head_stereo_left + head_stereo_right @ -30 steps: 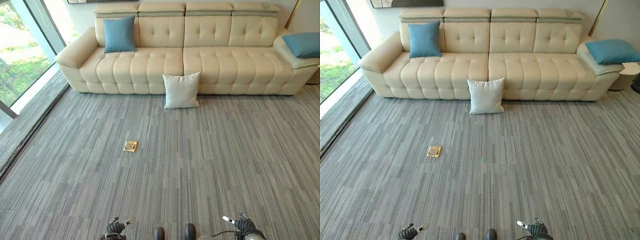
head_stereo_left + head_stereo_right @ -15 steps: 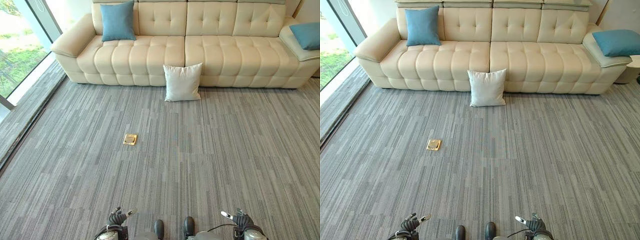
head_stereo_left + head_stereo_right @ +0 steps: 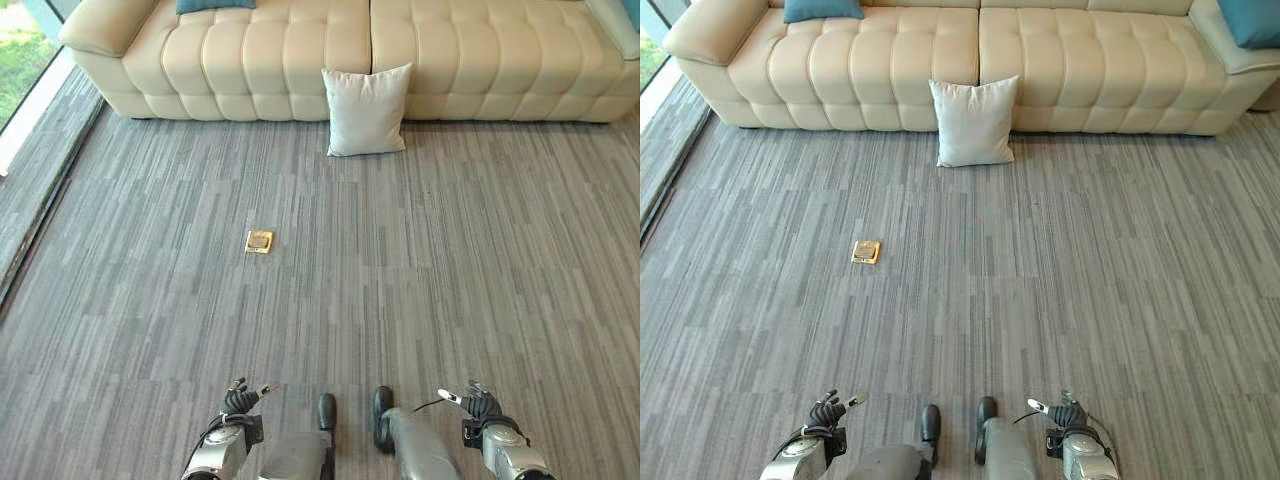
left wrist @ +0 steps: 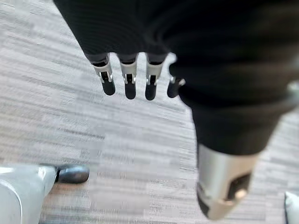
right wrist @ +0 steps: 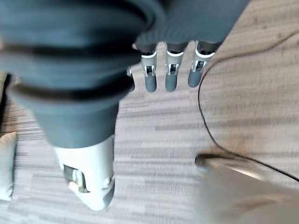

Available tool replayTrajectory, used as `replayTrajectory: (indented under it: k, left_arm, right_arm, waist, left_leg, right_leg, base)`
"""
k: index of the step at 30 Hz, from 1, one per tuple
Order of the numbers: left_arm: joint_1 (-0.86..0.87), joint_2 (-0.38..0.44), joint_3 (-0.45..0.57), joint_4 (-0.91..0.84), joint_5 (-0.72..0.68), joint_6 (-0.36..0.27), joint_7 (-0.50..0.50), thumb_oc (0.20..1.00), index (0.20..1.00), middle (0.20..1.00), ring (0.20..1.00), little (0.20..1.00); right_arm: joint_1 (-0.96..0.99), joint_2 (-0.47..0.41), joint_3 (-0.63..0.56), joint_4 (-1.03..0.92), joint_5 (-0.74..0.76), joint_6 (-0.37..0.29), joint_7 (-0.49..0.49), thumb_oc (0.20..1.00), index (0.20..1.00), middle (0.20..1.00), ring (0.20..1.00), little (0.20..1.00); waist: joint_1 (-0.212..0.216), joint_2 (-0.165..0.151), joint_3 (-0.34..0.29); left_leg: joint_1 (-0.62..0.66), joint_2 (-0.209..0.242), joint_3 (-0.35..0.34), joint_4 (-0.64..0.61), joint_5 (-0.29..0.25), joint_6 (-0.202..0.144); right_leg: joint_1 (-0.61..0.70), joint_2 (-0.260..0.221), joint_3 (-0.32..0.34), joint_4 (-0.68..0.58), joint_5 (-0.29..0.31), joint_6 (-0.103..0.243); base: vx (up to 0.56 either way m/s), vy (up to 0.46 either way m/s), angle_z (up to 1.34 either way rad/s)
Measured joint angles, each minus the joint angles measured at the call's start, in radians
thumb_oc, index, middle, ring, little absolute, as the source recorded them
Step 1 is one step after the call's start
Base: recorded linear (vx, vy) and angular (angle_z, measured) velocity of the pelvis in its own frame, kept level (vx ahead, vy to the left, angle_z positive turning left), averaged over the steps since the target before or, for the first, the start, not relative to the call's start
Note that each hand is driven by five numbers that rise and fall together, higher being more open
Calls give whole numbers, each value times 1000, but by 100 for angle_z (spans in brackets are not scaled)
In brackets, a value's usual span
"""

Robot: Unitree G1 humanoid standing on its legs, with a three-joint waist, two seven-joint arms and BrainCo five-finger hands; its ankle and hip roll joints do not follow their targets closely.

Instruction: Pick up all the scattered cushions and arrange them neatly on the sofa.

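A white cushion (image 3: 365, 110) stands on the grey carpet, leaning against the front of the cream tufted sofa (image 3: 480, 60) near its middle. One blue cushion (image 3: 822, 9) rests against the sofa's back at the left end. Another blue cushion (image 3: 1250, 20) lies on the right armrest. My left hand (image 3: 238, 400) and right hand (image 3: 470, 403) hang low at the near edge, far from the cushions. In the wrist views the left hand's fingers (image 4: 128, 84) and the right hand's fingers (image 5: 168, 77) are relaxed over bare carpet and hold nothing.
A small brass floor plate (image 3: 259, 241) is set in the carpet, left of centre. A raised strip of floor along the window (image 3: 30, 160) runs down the left side. Open carpet stretches between me and the sofa.
The whole picture has shifted: the sofa and white cushion sit higher in the view and my arms show more, so the camera has moved. No cushion has moved.
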Motion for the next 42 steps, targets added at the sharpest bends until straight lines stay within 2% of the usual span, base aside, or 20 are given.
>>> replayTrajectory:
  k: [2,5,8,9,10,12,14,17,18,20,22,25,27,29,33,34,36,38,40,42]
  left_arm:
    - [7,10,4,5,-3,1,2,1000,1000,1000,1000,1000]
    - [12,-10,83,45,-43,1,10,1000,1000,1000,1000,1000]
    - [44,-34,71,39,-64,-2,9,1000,1000,1000,1000,1000]
    - [59,-45,69,51,-65,-1,9,1000,1000,1000,1000,1000]
    - [70,-54,62,63,-65,-1,7,1000,1000,1000,1000,1000]
    - [87,-70,40,84,-65,-1,-6,1000,1000,1000,1000,1000]
    - [83,-64,48,94,-65,0,-7,1000,1000,1000,1000,1000]
    - [77,-54,51,78,-65,-1,-7,1000,1000,1000,1000,1000]
    - [65,-51,50,59,-65,-3,-8,1000,1000,1000,1000,1000]
    - [59,-41,50,60,-65,-1,-9,1000,1000,1000,1000,1000]
    - [59,-33,47,52,-65,0,-14,1000,1000,1000,1000,1000]
    - [46,-18,39,20,-63,8,-17,1000,1000,1000,1000,1000]
    - [61,-19,39,23,-62,15,-19,1000,1000,1000,1000,1000]
    - [83,-20,39,23,-61,20,-19,1000,1000,1000,1000,1000]
    - [98,-19,49,23,-60,31,-19,1000,1000,1000,1000,1000]
    - [112,-16,52,23,-59,31,-18,1000,1000,1000,1000,1000]
    - [124,-10,55,26,-58,35,-20,1000,1000,1000,1000,1000]
    - [102,-10,51,32,-57,33,-21,1000,1000,1000,1000,1000]
    - [104,22,38,27,-55,31,-21,1000,1000,1000,1000,1000]
    - [83,45,27,11,-30,30,-20,1000,1000,1000,1000,1000]
  right_arm:
    - [-4,4,-2,-5,0,0,0,1000,1000,1000,1000,1000]
    - [17,16,-17,-47,0,0,-10,1000,1000,1000,1000,1000]
    - [69,23,-42,-39,0,2,-11,1000,1000,1000,1000,1000]
    - [84,24,-36,-15,0,5,-10,1000,1000,1000,1000,1000]
    - [104,24,-31,-2,0,5,-7,1000,1000,1000,1000,1000]
    - [109,-7,-37,-6,0,-1,-7,1000,1000,1000,1000,1000]
    - [78,-30,-39,-10,0,-5,-6,1000,1000,1000,1000,1000]
    - [56,-46,-37,-10,1,-17,-4,1000,1000,1000,1000,1000]
    - [56,-53,-38,-10,1,-21,-1,1000,1000,1000,1000,1000]
    - [51,-43,-38,6,2,-19,-1,1000,1000,1000,1000,1000]
    - [43,-32,-40,5,2,-20,-1,1000,1000,1000,1000,1000]
    - [35,-24,-46,8,3,-15,-3,1000,1000,1000,1000,1000]
    - [33,-28,-40,6,2,-3,-3,1000,1000,1000,1000,1000]
    - [38,-31,-37,6,1,1,-3,1000,1000,1000,1000,1000]
    - [36,-36,-38,7,-1,4,-2,1000,1000,1000,1000,1000]
    - [37,-33,-38,7,-8,4,0,1000,1000,1000,1000,1000]
    - [57,-24,-36,-1,-21,4,3,1000,1000,1000,1000,1000]
    - [55,-15,-42,26,-24,2,11,1000,1000,1000,1000,1000]
    - [82,5,-7,9,-39,4,19,1000,1000,1000,1000,1000]
    - [85,0,-5,2,-41,8,20,1000,1000,1000,1000,1000]
  waist:
    - [7,-1,-1]
    - [1,-15,-16]
    - [-21,-4,-78]
    - [-22,9,-104]
    - [-25,3,-133]
    - [-21,20,-194]
    - [-22,27,-197]
    - [-21,25,-196]
    - [-24,21,-194]
    - [-19,5,-183]
    - [-19,-19,-169]
    - [-18,-44,-121]
    - [-18,-28,-103]
    - [-23,-2,-86]
    - [-14,27,-92]
    - [-10,27,-97]
    - [0,-50,-134]
    - [0,-37,-141]
    - [3,-46,-170]
    - [1,-59,-167]
  left_leg:
    - [2,-2,9,-8,-9,5]
    - [39,-3,23,2,-72,-30]
    - [109,12,-26,-5,-122,-48]
    - [145,33,-44,8,-142,-64]
    - [143,35,-48,71,-152,-79]
    - [109,58,-51,201,-154,-104]
    - [67,69,-47,348,-148,-116]
    - [0,81,-50,492,-165,-192]
    - [-95,90,-60,663,-111,-233]
    - [-157,107,-60,777,-120,-233]
    - [-241,108,-51,743,-131,-214]
    - [-349,92,-52,525,-134,-188]
    - [-335,59,-78,153,-62,-175]
    - [-330,46,-82,-13,15,-186]
    - [-317,40,-79,-41,52,-182]
    - [-281,37,-74,-31,78,-147]
    - [-254,-36,-19,33,114,-102]
    - [-205,-13,-10,23,113,-64]
    - [-143,-16,0,4,103,-10]
    - [-56,-46,11,-16,69,4]
  right_leg:
    - [-23,13,-5,-193,-18,8]
    - [37,55,-32,-744,53,60]
    - [102,82,-41,-702,106,-2]
    - [144,108,-62,-609,93,-51]
    - [188,120,-47,-631,131,-106]
    - [245,135,-61,-661,186,-150]
    - [299,149,-63,-693,161,-166]
    - [352,158,-61,-718,144,-182]
    - [380,166,-62,-725,105,-212]
    - [435,182,-59,-753,91,-222]
    - [456,172,-55,-755,82,-234]
    - [498,159,-56,-788,43,-223]
    - [531,159,-56,-809,43,-176]
    - [576,162,-51,-809,20,-148]
    - [645,165,-5,-809,-50,-126]
    - [671,154,24,-809,-77,-116]
    - [709,68,50,-753,-145,-56]
    - [613,72,52,-496,-161,-36]
    - [416,46,53,-100,-196,37]
    - [231,2,43,143,-195,39]
  base:
    - [258,-102,-17]
    - [471,-212,-14]
    - [652,-313,44]
    - [281,-159,57]
    - [212,-131,40]
    - [456,-286,24]
    - [276,-181,8]
    - [277,-199,10]
    - [278,-190,19]
    - [173,-120,6]
    - [213,-98,11]
    - [292,-2,16]
    - [296,41,-11]
    - [350,76,-14]
    - [458,134,-26]
    - [815,312,-80]
    - [639,271,-57]
    - [200,159,-33]
    - [246,197,-43]
    - [366,149,-20]
